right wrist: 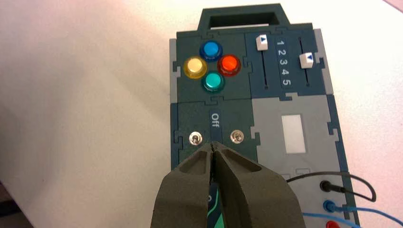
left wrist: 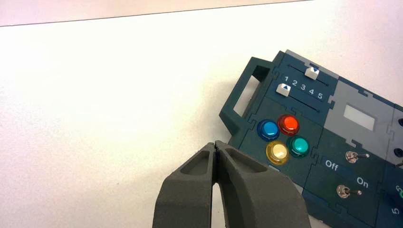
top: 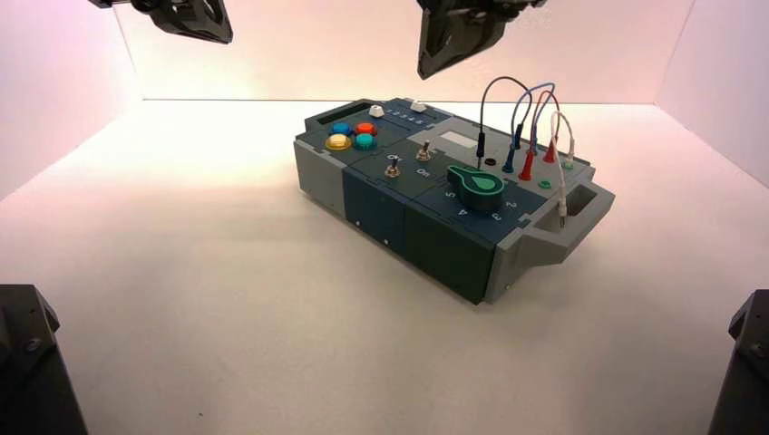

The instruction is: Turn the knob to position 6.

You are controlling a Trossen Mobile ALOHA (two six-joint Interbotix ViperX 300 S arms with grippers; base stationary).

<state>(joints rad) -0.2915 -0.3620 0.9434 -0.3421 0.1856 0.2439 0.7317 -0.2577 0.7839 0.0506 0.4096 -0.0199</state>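
Knob: the dark green teardrop-shaped rotary knob with a lighter green top sits on the right half of the slanted box, close to its near long side.
Pointing: in the high view, its tip aims left and slightly away from the camera, toward the two small metal toggle switches.
Long axis: it runs from that tip at the left to the broad rounded end at the right, crosswise to the high view.
Dial: white printed numbers curve around the knob; the left wrist view shows a sliver of green beside the 6.
Box edges: the near long side slopes from the left down toward the camera at the right, ending by the grey handle.
Room: pale tabletop stretches before the near side; on the knob's far side rise black, blue, red and white wires, the black one's plug just behind it.
Left gripper: black, high beyond the box's left end in the high view, apart from everything; its fingers are pressed together.
Right gripper: black, hovering above the box, apart from the knob, its fingers pressed together and hiding much of the knob in the right wrist view.
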